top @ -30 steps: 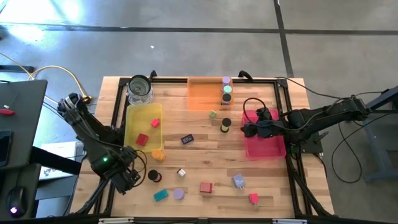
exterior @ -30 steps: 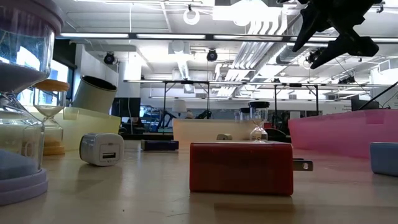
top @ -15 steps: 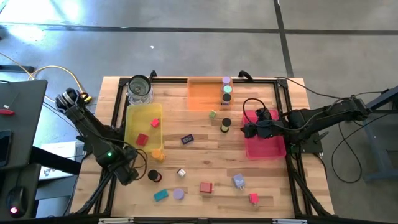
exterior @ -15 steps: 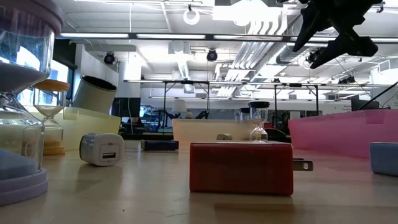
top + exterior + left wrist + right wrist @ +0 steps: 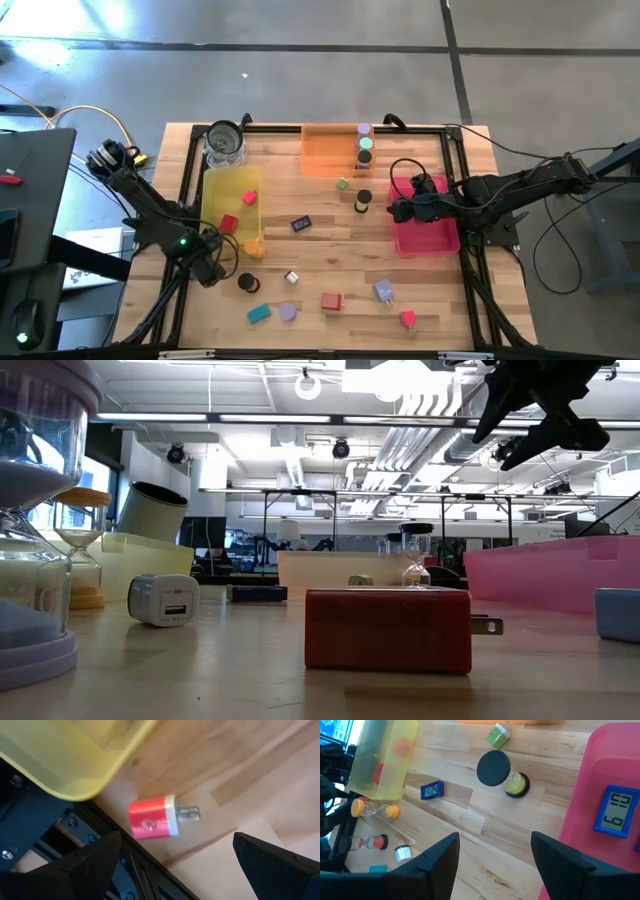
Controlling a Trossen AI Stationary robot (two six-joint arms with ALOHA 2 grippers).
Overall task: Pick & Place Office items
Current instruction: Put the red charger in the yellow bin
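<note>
A small red block with a white pronged end lies on the wood by the near corner of the yellow tray. My left gripper hangs open right above it, pointing down, touching nothing; in the high view this gripper hides the block. My right gripper waits open over the pink tray's left rim. More office items lie loose on the table: a red block, a teal block, a lavender disc and a black cylinder.
The yellow tray holds two red pieces, and an orange hourglass lies at its near rim. The orange tray stands at the far edge, with a glass jar at the far left. A black-capped hourglass stands beside the pink tray.
My left gripper has come down and moved toward the table's far edge, up to the yellow tray's near corner, staying open. My right gripper has kept still.
</note>
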